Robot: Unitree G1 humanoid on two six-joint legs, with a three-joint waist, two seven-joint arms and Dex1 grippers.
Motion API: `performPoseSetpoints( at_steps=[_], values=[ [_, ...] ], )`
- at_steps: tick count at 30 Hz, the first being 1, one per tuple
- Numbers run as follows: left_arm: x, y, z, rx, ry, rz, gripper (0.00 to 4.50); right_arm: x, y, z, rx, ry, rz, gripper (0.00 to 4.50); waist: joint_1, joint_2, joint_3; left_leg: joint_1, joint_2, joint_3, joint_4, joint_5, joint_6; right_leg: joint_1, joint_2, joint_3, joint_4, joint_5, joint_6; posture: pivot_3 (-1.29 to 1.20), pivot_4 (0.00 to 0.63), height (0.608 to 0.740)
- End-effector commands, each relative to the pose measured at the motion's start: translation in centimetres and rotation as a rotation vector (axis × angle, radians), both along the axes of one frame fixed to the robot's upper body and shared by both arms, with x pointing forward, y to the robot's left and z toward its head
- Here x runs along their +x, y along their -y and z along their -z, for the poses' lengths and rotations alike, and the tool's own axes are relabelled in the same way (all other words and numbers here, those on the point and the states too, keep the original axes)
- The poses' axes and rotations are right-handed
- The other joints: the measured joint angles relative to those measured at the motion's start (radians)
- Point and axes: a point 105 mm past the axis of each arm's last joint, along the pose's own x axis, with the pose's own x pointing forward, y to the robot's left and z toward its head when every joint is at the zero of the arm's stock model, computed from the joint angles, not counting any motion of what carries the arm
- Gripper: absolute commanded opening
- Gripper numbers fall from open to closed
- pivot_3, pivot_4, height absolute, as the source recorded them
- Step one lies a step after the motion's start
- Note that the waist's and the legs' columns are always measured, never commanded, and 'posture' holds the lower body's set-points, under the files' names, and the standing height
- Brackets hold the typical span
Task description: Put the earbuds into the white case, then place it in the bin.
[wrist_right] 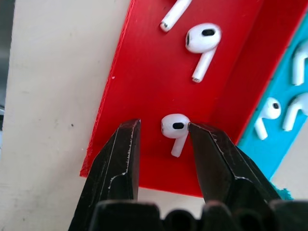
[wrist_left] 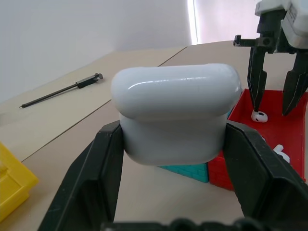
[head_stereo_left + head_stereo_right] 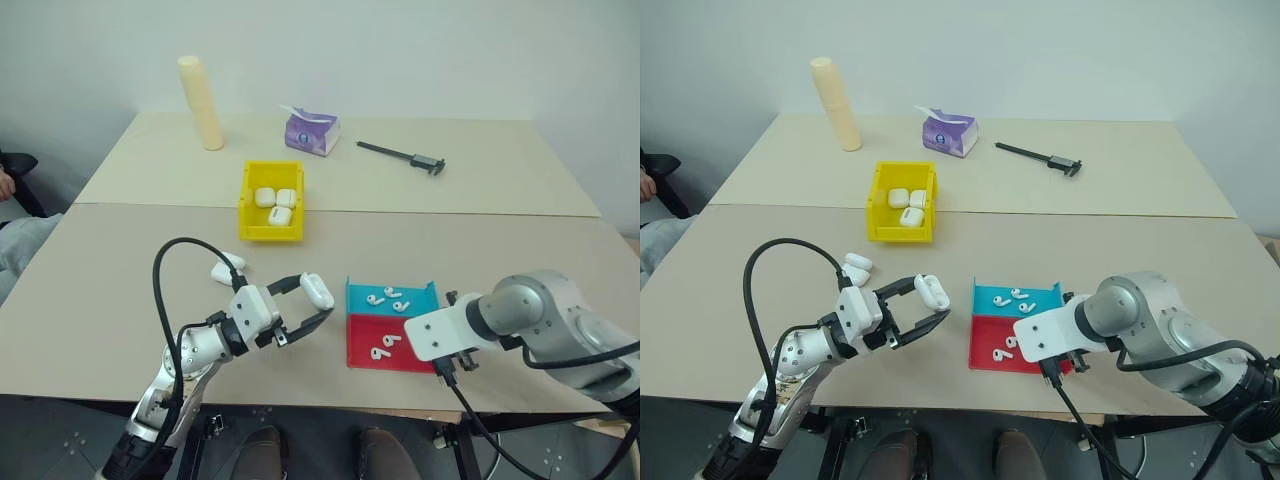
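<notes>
Now the left gripper (image 3: 312,297) pinches a white case (image 3: 317,290) between its black fingers, lid open, holding it above the bench (image 3: 100,260) just left of the two shallow trays. The right gripper (image 1: 163,144) points steeply down into the red tray (image 1: 144,72); its fingers are spread with one earbud (image 1: 175,130) between the tips, one finger touching or nearly touching the bud, the other clear of it. The bud lies on the tray floor. More earbuds (image 1: 202,45) rest farther along the red tray, and others (image 3: 388,298) lie in the teal tray (image 3: 360,292), which sits touching the red one on its far side. The yellow bin (image 3: 270,232) stands farther back, near the bench's middle seam, with three white cases (image 3: 275,200) inside. Another case (image 3: 227,268) lies open on the bench between the bin and the left arm. At the far edge are a pale cylinder (image 3: 201,103), a tissue pack (image 3: 312,132) and a caliper (image 3: 402,154). A person's sleeve (image 3: 15,165) shows at the left border.
</notes>
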Motion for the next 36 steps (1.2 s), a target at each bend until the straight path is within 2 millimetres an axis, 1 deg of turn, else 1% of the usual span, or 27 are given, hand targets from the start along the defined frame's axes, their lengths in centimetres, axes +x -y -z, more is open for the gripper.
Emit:
performPoseSetpoints(
  at_steps=[1, 11, 16, 24, 32, 36],
  values=[
    [-0.4, 0.4, -1.0, -0.01, 0.041, 0.012, 2.78, 0.3, -0.2, -0.5, 0.0, 0.038, -0.016, 1.97, 0.0, 0.0, 0.0, 0.0, 0.0, 0.0, 0.0, 0.0, 0.0, 0.0, 0.0, 0.0, 0.0, 0.0, 0.0, 0.0, 0.15, 0.74],
    [-0.4, 0.3, -0.9, 0.005, 0.037, 0.011, 2.78, 0.2, -0.2, -0.1, -0.003, 0.035, -0.026, 1.97, 0.0, 0.0, 0.0, 0.0, 0.0, 0.0, 0.0, 0.0, 0.0, 0.0, 0.0, 0.0, 0.0, 0.0, 0.0, 0.0, 0.15, 0.74],
    [-0.5, 0.4, -0.9, 0.003, 0.037, 0.012, 2.78, 0.6, 0.4, 0.1, -0.041, 0.059, -0.039, 1.97, -0.001, 0.0, 0.0, 0.0, 0.0, 0.0, 0.0, 0.0, 0.0, 0.0, 0.001, 0.0, 0.0, 0.0, 0.0, 0.0, 0.15, 0.74],
    [-0.5, 0.4, -0.9, 0.002, 0.035, 0.015, 2.78, 1.0, 0.3, -0.2, -0.048, 0.103, -0.06, 1.97, -0.001, 0.0, 0.0, 0.001, 0.0, 0.001, 0.0, 0.0, 0.0, 0.001, 0.0, 0.0, 0.0, 0.0, 0.0, 0.0, 0.15, 0.74],
    [-0.5, 0.5, -0.8, 0.008, 0.035, 0.019, 2.78, 1.3, 1.0, 0.0, -0.101, 0.124, -0.08, 1.97, -0.001, 0.0, 0.0, 0.001, 0.0, 0.001, 0.0, 0.0, 0.0, 0.001, 0.0, 0.0, 0.0, 0.0, 0.0, 0.0, 0.15, 0.74],
    [-0.6, 0.5, -0.7, 0.009, 0.033, 0.022, 2.78, 1.4, 0.9, -0.2, -0.11, 0.139, -0.092, 1.97, -0.001, 0.0, 0.0, 0.001, 0.0, 0.001, 0.0, 0.0, 0.0, 0.001, 0.0, 0.0, 0.0, 0.0, 0.0, 0.0, 0.15, 0.74]
  ],
)
